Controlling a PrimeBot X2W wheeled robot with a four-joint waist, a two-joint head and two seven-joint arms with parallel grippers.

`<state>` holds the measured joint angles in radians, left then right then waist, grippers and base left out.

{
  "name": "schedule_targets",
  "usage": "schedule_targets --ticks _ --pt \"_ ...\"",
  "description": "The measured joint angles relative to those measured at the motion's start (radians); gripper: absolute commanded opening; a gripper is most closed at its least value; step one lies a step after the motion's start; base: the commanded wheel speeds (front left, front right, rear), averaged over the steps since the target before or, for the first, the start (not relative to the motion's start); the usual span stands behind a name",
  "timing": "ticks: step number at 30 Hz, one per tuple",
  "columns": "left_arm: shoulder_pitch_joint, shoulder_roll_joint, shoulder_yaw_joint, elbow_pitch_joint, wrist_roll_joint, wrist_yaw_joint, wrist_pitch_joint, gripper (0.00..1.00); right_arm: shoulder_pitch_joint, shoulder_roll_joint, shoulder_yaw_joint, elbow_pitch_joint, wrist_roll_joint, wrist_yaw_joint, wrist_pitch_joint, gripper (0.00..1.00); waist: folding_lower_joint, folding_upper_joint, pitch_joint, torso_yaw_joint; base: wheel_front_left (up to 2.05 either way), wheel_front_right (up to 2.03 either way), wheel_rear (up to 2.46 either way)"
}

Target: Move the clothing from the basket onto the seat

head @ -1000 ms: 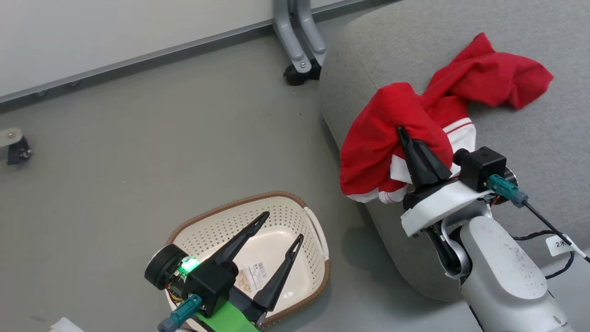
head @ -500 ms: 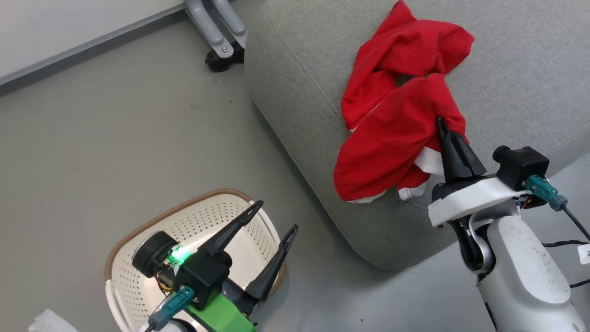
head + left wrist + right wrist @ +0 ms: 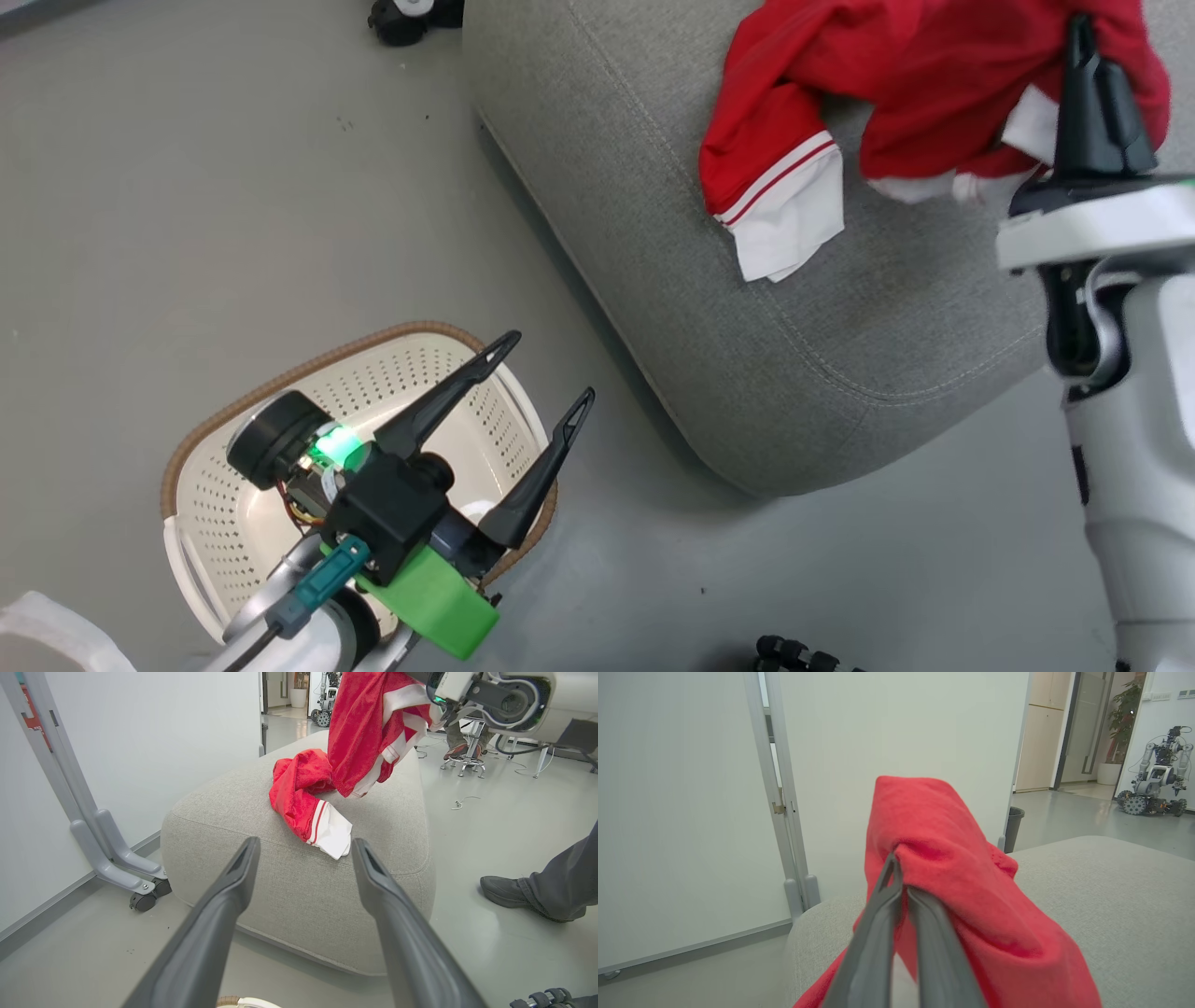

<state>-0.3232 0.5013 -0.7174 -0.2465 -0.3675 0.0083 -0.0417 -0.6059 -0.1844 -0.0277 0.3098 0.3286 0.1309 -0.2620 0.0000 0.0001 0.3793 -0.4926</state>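
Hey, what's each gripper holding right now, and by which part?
Right gripper is shut on a bunched fold of the red garment, which hangs below it; which part of the garment is unclear. Left gripper is open, holding nothing.

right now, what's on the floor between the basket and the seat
Nothing: the head view shows only bare grey floor between the basket and the seat.

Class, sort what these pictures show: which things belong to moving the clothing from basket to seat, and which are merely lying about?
Job: right gripper, held red garment, basket, seat.
Lying about: wheeled stand leg, person's shoe, distant robot, black bin.
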Motion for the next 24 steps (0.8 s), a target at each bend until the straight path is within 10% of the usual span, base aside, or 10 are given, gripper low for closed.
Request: schedule_targets --ticks 24 --pt "-0.180 0.016 0.009 -0.037 0.060 -0.048 -0.005 1.00 -0.327 -0.126 -0.084 0.446 0.042 0.000 0.021 0.00 0.0001 -0.0001 0.299 0.191 0.00 0.00 0.00"
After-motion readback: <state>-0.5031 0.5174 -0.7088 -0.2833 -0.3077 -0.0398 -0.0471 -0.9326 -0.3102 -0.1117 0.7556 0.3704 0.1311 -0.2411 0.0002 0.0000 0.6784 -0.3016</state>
